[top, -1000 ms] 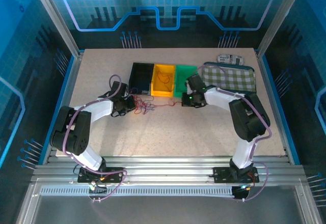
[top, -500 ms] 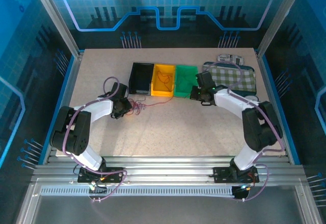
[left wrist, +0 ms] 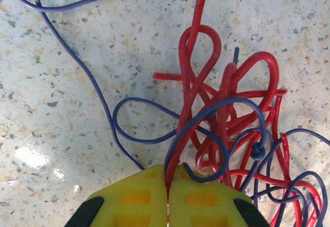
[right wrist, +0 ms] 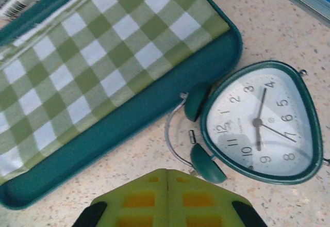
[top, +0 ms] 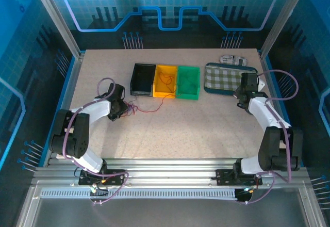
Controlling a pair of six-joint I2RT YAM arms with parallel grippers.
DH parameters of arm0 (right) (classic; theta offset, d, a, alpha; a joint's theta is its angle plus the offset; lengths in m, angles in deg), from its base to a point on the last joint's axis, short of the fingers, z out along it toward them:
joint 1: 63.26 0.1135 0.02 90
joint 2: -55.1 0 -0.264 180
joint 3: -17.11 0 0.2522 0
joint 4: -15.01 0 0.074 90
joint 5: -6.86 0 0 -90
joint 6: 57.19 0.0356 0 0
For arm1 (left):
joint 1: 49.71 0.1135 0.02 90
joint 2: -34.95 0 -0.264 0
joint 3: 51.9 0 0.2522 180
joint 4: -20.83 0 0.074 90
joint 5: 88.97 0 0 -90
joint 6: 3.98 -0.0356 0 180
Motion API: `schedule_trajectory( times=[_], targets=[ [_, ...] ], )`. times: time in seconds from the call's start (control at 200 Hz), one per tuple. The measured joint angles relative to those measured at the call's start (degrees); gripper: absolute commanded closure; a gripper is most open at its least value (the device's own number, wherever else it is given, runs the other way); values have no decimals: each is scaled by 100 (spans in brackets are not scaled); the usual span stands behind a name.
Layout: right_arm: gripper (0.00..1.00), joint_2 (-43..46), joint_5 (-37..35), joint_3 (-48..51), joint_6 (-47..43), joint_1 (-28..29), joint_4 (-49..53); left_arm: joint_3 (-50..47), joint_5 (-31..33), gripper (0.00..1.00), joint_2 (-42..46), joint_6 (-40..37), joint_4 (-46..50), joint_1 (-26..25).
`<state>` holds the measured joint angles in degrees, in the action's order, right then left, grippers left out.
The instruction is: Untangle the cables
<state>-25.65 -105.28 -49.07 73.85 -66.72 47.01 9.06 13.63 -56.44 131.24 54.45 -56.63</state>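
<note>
**Left gripper and the cables.** The left gripper (left wrist: pixel 167 179) is fully closed. Its two yellow waffle-patterned pads (left wrist: pixel 136 198) meet along a straight seam, and one red strand of the cables (left wrist: pixel 221 129) runs into that seam and is pinched there. The rest of the bunch lies on the table just ahead of the fingertips and slightly to their right. It is made of glossy red loops knotted through thin dark-blue loops. One blue strand trails away toward the upper left of the wrist view.

**Overhead view.** From above, the cables (top: pixel 135 108) lie directly beside the left gripper (top: pixel 119 111), in front of the black bin (top: pixel 135 80). A single red strand leads up into the yellow bin (top: pixel 174 82).

**Arm poses.** The left arm lies low, with its forearm pointing right toward the bins and its wrist close to the surface. The right arm reaches forward along the right side of the table. The right gripper (top: pixel 241 97) sits off the near right corner of the tray, well apart from the cables.

**Right gripper.** The right gripper (right wrist: pixel 166 179) is also closed, pad against pad, and holds nothing.

**Materials.** The table (left wrist: pixel 62 108) is pale speckled stone-like laminate. The teal tray (right wrist: pixel 129 118) has rounded corners and carries a green-and-white checked cloth (right wrist: pixel 103 57). Just beside the tray lies a teal twin-bell alarm clock (right wrist: pixel 258 124) with a rounded-triangular white dial.
</note>
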Motion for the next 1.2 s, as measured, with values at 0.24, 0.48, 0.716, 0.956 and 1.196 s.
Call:
schedule_trajectory(
  times=[0.24, 0.48, 0.716, 0.956, 1.196],
  targets=[
    [79, -546, 658, -293, -1003, 1888, -566, 177, -452, 100, -247, -573, -125, -79],
    [58, -2068, 2752, -1344, -2142, 3427, -973, 389, -1497, 100, -566, -1147, -498, -306],
    [55, -3152, 3519, -2516, -3047, 4037, -240, 387, -2149, 100, -568, -1530, -522, -404],
    [47, -3694, 3338, -3143, -3676, 4116, 658, 354, -2212, 100, -570, -1563, -562, -409],
    [47, -3989, 3303, -3300, -4162, 4118, 1217, 354, -2210, 100, -575, -1558, -568, -409]
  ],
)
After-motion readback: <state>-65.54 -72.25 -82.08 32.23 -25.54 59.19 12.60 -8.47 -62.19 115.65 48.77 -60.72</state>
